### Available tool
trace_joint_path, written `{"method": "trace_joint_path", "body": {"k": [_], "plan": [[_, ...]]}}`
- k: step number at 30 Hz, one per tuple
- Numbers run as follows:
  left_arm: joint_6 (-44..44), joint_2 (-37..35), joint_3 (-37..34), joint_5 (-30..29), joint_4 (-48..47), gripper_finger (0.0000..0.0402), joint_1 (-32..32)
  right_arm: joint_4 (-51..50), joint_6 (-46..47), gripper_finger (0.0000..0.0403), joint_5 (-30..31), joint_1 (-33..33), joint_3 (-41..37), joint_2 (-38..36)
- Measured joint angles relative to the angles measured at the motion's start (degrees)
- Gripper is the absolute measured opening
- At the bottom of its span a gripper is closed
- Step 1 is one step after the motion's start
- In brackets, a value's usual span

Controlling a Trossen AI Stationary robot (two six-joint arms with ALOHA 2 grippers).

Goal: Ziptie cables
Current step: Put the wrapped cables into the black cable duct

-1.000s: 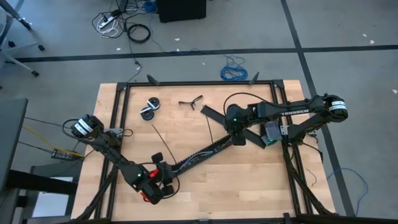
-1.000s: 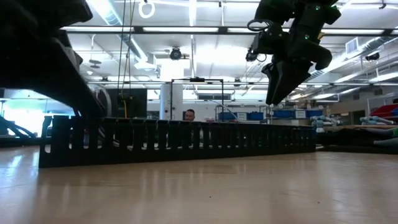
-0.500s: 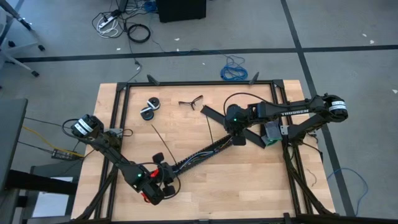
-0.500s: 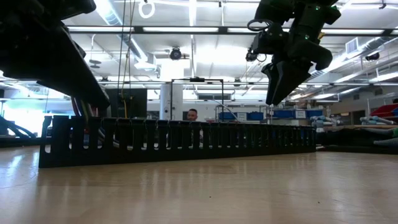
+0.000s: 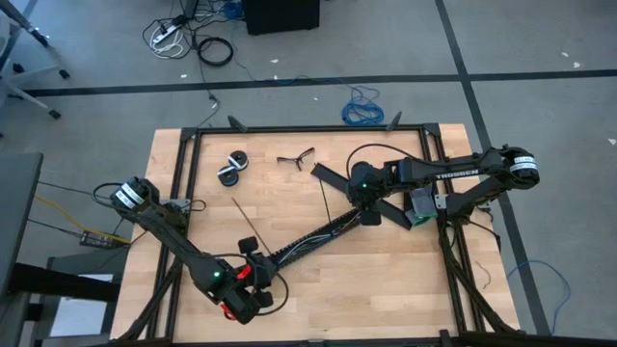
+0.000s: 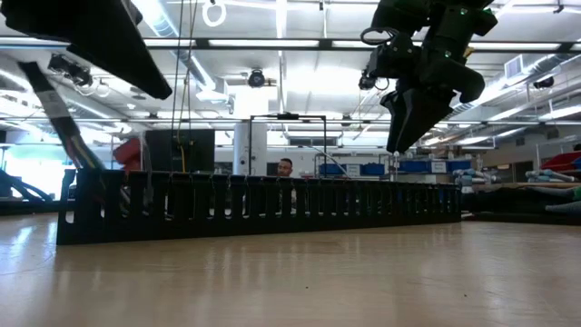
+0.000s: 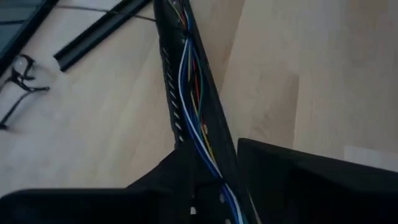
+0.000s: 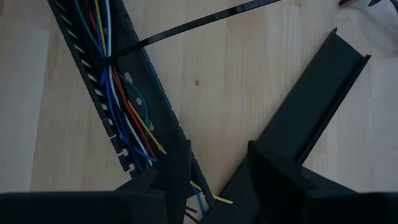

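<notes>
I see a slotted duct lying diagonally across the table, from my left gripper at the near left up to my right gripper near the middle. The cables lie inside the duct. One ziptie crosses the duct under the wires and runs off toward the table's back. Another ziptie is around the wires at the duct's near left end, its tail sticking up. A flat cover strip lies just right of the duct's far end. Two rolls and a pair of glasses sit toward the back left.

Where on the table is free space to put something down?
Bare wood lies along the near edge, right of the left gripper and below the slotted duct. The far middle is crowded: tape rolls, a ziptie's tail, black strips and the right gripper.
</notes>
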Motion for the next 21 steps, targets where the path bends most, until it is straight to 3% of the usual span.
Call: {"method": "trace_joint_path", "body": {"k": [6,10,12,17,21], "plan": [[3.0,0.0,1.4,2.6,-6.8,0.0154,0.0,5.1,1.9,0.0153,-0.8,0.1,0.0,0.0],[-0.2,0.0,1.4,2.8,-10.9,0.0188,-0.1,13.0,3.5,0.0153,-10.0,0.7,0.0,0.1],[-2.3,0.0,1.4,3.6,-13.1,0.0202,-0.3,18.3,3.5,0.0151,-11.9,2.1,0.0,1.2],[-16.1,0.0,2.5,4.4,-28.2,0.0213,-3.3,28.6,2.4,0.0146,-11.5,4.8,0.1,7.1],[-29.7,0.0,3.9,0.9,-40.4,0.0212,-8.4,33.0,2.4,0.0144,-11.5,5.3,2.8,15.2]]}}
